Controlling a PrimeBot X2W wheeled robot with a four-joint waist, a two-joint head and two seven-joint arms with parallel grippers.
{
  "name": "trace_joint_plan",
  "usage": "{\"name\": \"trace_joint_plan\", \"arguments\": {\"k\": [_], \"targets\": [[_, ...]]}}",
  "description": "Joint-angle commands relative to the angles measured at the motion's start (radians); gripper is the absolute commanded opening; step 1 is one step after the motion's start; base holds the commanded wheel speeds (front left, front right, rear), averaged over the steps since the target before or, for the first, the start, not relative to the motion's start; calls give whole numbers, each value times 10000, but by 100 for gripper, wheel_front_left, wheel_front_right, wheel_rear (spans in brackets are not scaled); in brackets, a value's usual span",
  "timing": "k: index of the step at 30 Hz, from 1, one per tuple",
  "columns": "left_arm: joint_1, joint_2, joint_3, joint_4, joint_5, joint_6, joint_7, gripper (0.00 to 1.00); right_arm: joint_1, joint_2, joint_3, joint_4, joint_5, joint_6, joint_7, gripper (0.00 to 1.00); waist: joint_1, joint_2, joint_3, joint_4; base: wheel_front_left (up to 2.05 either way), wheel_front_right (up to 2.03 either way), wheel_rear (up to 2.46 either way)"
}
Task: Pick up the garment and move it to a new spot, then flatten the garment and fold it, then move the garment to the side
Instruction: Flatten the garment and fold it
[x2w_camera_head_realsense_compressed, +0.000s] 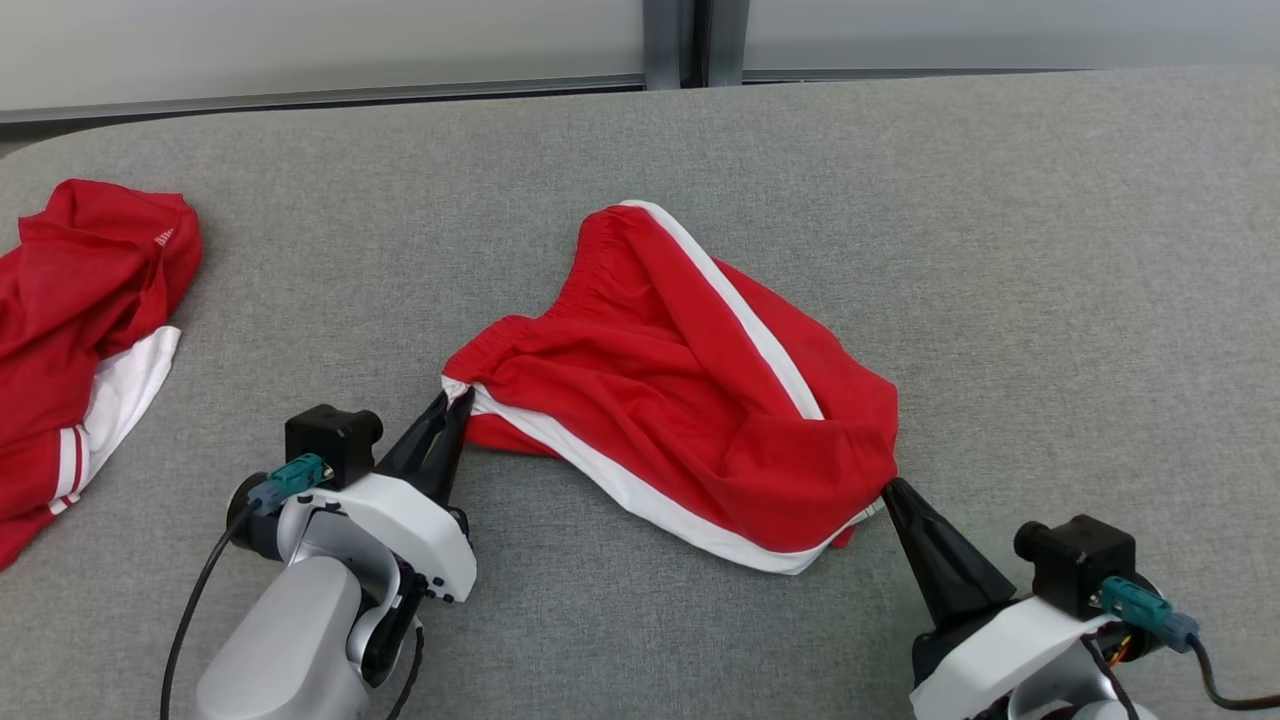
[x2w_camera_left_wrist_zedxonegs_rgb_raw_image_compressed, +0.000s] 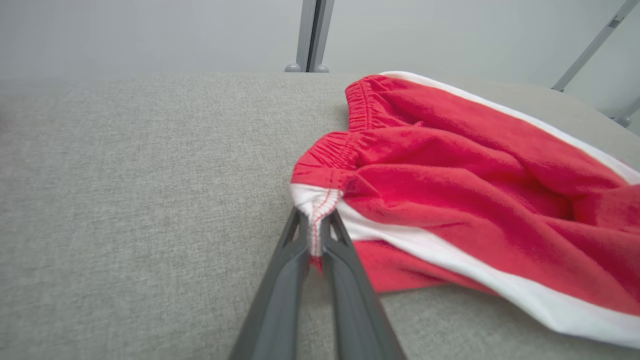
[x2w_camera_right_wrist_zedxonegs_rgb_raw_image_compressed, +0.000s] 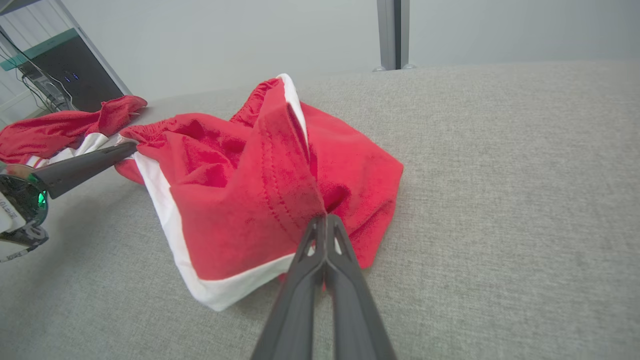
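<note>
Grips at both ends, folks, reading across the tabletop. At its left edge a spare red garment lies heaped, out of play. Toward its near left, the left gripper has its fingers pinched tight on the waistband corner. The red shorts sprawl rumpled at its middle. Near right, the right gripper clamps the hem corner. Two opposite corners held, I'd say, to stretch the cloth flat.
</note>
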Motion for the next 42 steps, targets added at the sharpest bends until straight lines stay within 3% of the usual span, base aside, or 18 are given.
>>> {"name": "trace_joint_plan", "arguments": {"k": [1, 16, 17, 18, 24, 34, 42], "targets": [[-16, 85, 51, -86, 28, 55, -46, 0, -130, -68, -21, -59, 45, -1, -73, 0, 0, 0, -21, 1, 0, 0, 0], [558, 329, -51, -1036, -135, 416, 419, 0, -313, -254, -271, -1121, -132, 0, -625, 0, 0, 0, -387, -56, 0, 0, 0], [554, 340, -55, -1074, -152, 436, 443, 0, -327, -237, -387, -1187, -184, 0, -771, 39, 0, 0, -401, -63, 0, 0, 0], [561, 349, -50, -1117, -170, 457, 473, 0, -365, -227, -489, -1239, -270, 0, -913, 100, 0, 0, -413, -72, 0, 0, 0], [780, 427, -77, -1153, -235, 534, 582, 0, -393, -272, -1264, -1569, -501, 0, -1693, 100, 0, 0, -594, -154, 0, 0, 0], [1179, 427, -237, -1066, -355, 595, 665, 0, 600, -221, -2356, -1581, -578, 0, -1282, 100, 0, 0, -1110, -149, 0, 0, 0], [1336, 451, -318, -1089, -435, 653, 786, 0, 997, -248, -2314, -1604, -366, 0, -969, 100, 0, 0, -1286, -148, 0, 0, 0]]}}
